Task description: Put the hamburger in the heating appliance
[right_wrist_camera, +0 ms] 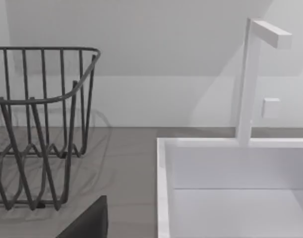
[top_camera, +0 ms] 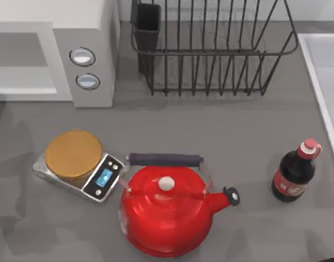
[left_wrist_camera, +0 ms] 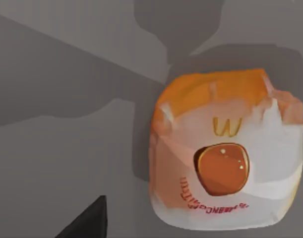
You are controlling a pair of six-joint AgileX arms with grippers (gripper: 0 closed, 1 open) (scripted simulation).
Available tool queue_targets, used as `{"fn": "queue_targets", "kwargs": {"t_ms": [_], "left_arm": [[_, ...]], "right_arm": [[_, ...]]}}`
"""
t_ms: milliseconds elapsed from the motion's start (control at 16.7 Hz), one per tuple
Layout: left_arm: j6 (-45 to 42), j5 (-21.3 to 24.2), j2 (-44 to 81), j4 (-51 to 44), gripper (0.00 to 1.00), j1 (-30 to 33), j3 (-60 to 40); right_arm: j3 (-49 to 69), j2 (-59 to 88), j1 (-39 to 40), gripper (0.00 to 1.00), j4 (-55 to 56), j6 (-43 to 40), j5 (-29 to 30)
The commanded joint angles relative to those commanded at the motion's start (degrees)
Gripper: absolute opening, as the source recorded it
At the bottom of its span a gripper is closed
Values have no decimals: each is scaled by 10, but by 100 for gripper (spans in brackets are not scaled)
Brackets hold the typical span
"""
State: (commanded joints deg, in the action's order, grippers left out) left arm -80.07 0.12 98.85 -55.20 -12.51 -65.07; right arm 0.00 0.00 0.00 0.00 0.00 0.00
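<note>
Glossy round red kettle [top_camera: 167, 215] before boxy microwave [top_camera: 52, 52].

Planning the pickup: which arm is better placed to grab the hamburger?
Probably the left. Its wrist view looks straight down on the hamburger lying on the grey table, close below. The right wrist view faces the dish rack and sink instead.
</note>
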Motion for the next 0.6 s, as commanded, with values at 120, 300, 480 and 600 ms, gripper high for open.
{"fn": "queue_targets", "kwargs": {"t_ms": [120,300,480,600], "left_arm": [[-7,-1,12,-7,100,-4,-4],[-7,-1,12,-7,100,-4,-4],[-6,0,16,3,100,-2,3],[-6,0,32,36,100,-3,20]], "right_arm": [[0,0,0,100,0,0,0],[0,0,0,100,0,0,0],[0,0,0,100,0,0,0],[0,0,0,100,0,0,0]]}}
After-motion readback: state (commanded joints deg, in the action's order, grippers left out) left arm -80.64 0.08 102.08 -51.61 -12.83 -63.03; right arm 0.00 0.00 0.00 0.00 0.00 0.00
